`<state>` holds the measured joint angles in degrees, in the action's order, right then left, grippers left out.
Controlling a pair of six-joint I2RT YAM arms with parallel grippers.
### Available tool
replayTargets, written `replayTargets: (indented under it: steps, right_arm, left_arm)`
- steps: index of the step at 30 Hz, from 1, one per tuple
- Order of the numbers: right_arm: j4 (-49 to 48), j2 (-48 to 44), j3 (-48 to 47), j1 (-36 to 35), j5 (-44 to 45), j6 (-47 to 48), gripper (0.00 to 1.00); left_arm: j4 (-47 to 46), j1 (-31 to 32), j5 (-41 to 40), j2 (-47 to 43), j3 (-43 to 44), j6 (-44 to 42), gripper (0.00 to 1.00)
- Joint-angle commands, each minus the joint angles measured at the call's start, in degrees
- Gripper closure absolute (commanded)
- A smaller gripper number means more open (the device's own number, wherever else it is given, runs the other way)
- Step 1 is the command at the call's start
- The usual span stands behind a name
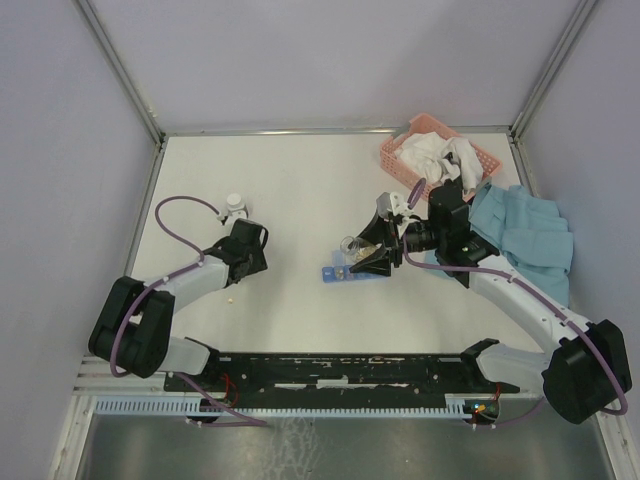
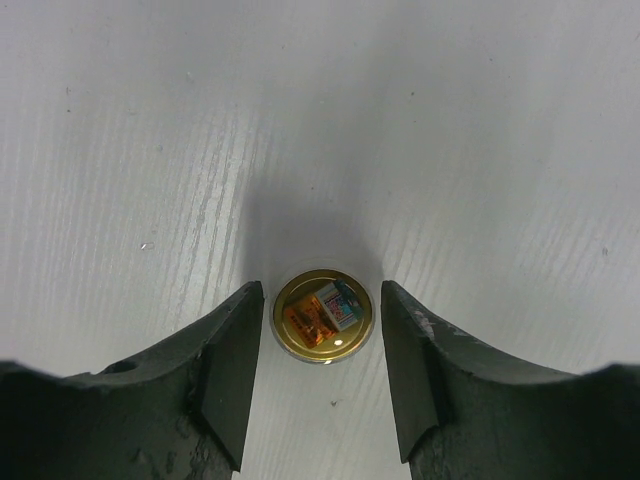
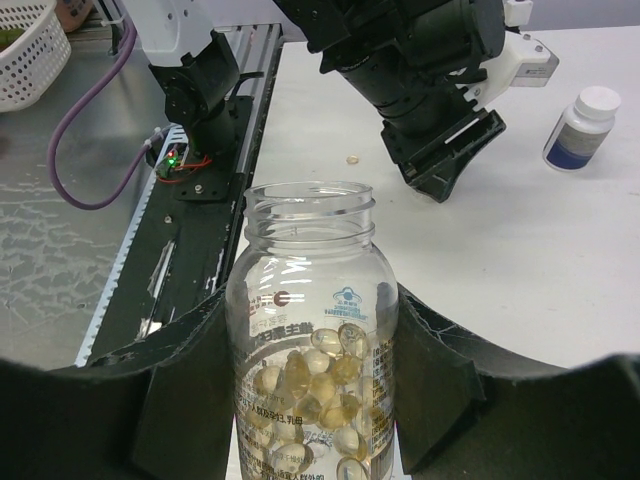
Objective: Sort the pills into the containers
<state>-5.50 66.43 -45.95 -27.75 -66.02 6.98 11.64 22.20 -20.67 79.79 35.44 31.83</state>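
A clear uncapped bottle (image 3: 308, 330) part full of yellowish pills (image 3: 315, 385) sits between the fingers of my right gripper (image 3: 312, 310), which is shut on it. In the top view that bottle (image 1: 351, 244) is held just behind the blue containers strip (image 1: 345, 274), with the right gripper (image 1: 372, 258) over the strip's right end. One loose pill (image 1: 232, 297) lies on the table near the left arm. My left gripper (image 2: 322, 300) points down at a round gold-lined lid (image 2: 323, 316) on the table. Its fingers flank the lid with a slim gap on each side.
A small white bottle (image 1: 235, 205) stands behind the left gripper (image 1: 255, 258). A pink basket (image 1: 395, 152) with white cloths sits at the back right, and a blue cloth (image 1: 525, 232) lies beside the right arm. The black rail (image 1: 340, 366) runs along the near edge.
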Motion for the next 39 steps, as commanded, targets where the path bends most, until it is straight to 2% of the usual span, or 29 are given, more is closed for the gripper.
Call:
replayTargets:
  steps: [1, 12, 39]
  right_arm:
    - [-0.71, -0.13, -2.90, -0.36, -1.71, 1.14, 0.82]
    - [-0.02, -0.16, -3.09, -0.31, -1.64, 1.70, 0.82]
    - [0.40, -0.25, -3.19, -0.39, -1.95, 1.98, 0.82]
  left_arm:
    - [0.21, -0.25, -1.84, 0.85, 2.37, -0.24, 0.43]
    - [0.23, -0.23, -1.71, 1.78, 2.01, 0.15, 0.46]
    - [1.10, -0.14, -0.52, 3.97, 2.70, -0.02, 0.45]
